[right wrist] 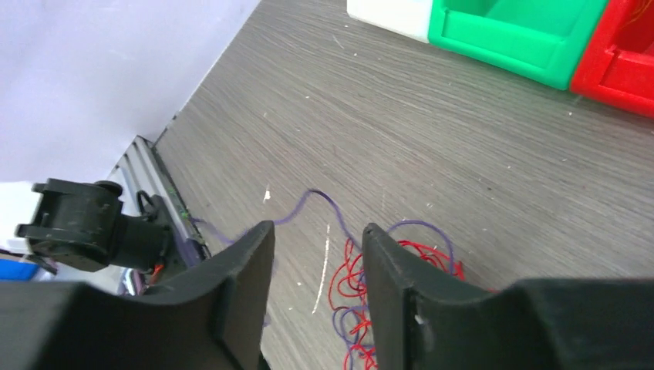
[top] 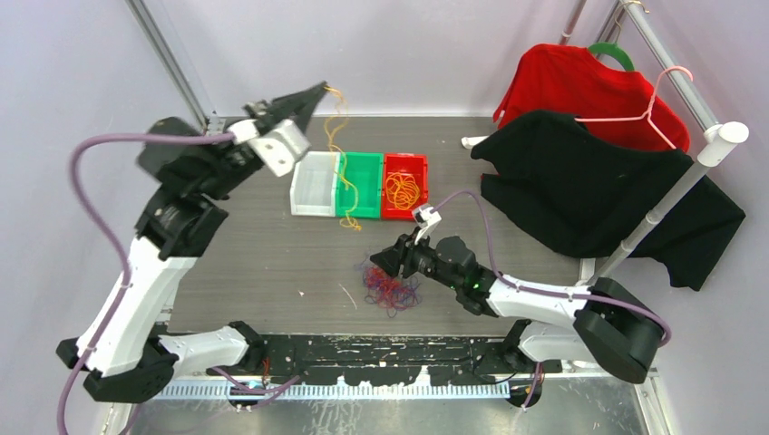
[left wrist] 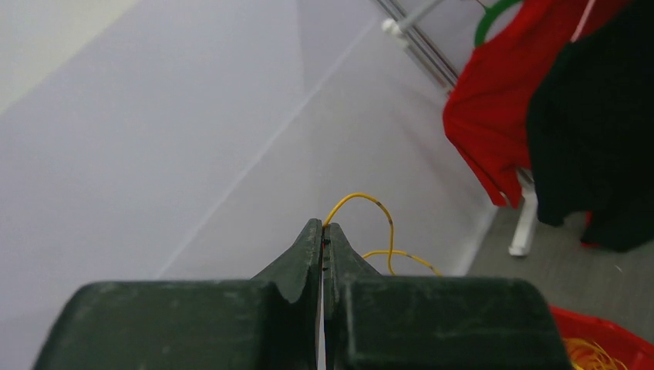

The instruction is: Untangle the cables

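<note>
Woodgrain table, lilac walls; left claw pinches yellow cable; right claw released, maybe touching tangle.

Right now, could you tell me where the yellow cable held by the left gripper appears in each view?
Top external: yellow cable hangs from the left gripper, upper centre.
Left wrist: yellow cable loops at centre, above the left gripper.
Right wrist: not in view.
Shared landmark: the red bin, in all three.

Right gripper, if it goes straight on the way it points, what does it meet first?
Likely the cables, a purple strand just ahead of the open right gripper, then the table; depth is unclear.
</note>
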`<action>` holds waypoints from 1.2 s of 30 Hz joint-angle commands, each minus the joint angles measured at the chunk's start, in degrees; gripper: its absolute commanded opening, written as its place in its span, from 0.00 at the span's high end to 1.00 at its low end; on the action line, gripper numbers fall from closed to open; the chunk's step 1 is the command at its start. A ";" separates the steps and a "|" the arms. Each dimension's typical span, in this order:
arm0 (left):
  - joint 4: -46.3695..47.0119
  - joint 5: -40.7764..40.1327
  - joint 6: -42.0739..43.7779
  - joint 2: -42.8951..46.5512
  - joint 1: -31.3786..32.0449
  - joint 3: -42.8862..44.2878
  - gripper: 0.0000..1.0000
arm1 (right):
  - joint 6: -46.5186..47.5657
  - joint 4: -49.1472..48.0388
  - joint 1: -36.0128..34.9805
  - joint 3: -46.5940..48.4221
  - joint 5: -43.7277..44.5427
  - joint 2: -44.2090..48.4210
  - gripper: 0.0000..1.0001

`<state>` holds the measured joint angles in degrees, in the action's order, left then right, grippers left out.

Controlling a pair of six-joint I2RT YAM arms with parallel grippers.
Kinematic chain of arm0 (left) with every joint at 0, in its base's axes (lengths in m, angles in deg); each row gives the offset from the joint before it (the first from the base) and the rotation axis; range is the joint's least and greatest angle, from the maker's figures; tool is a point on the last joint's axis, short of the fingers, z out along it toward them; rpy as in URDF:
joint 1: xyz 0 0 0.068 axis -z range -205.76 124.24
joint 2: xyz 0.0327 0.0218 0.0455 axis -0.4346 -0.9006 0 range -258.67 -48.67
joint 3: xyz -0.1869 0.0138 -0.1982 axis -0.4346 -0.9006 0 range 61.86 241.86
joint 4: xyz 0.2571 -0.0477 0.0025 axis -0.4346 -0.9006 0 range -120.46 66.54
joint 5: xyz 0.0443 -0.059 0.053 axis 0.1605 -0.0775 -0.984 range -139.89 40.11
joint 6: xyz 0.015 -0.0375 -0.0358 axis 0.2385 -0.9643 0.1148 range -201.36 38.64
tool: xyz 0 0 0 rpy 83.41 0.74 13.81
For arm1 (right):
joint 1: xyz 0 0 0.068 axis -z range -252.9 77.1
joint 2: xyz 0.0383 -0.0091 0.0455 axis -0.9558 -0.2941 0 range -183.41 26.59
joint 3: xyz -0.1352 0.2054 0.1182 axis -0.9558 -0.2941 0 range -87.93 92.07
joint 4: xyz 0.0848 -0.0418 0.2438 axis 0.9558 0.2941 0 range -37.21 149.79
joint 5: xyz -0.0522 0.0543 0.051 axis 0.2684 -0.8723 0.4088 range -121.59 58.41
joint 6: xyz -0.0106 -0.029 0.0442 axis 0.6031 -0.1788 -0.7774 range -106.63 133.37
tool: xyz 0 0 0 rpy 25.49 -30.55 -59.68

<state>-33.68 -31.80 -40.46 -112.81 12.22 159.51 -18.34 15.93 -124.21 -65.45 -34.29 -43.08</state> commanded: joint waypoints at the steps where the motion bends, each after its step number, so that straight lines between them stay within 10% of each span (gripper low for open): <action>1: -0.94 1.12 0.63 -1.98 0.52 -4.87 1.00 | -3.07 0.75 -0.17 -1.66 -0.46 5.10 0.44; 20: 8.11 -7.34 8.07 -28.41 1.26 -2.86 1.00 | -6.14 37.98 -0.14 1.32 43.65 33.72 0.34; 36: 10.87 -10.36 13.65 -46.30 -0.17 15.41 1.00 | -4.16 40.72 -0.06 1.80 45.30 33.99 0.33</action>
<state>-27.03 -40.98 -28.00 -159.15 12.81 169.83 -22.90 57.22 -124.25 -65.62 8.68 -9.77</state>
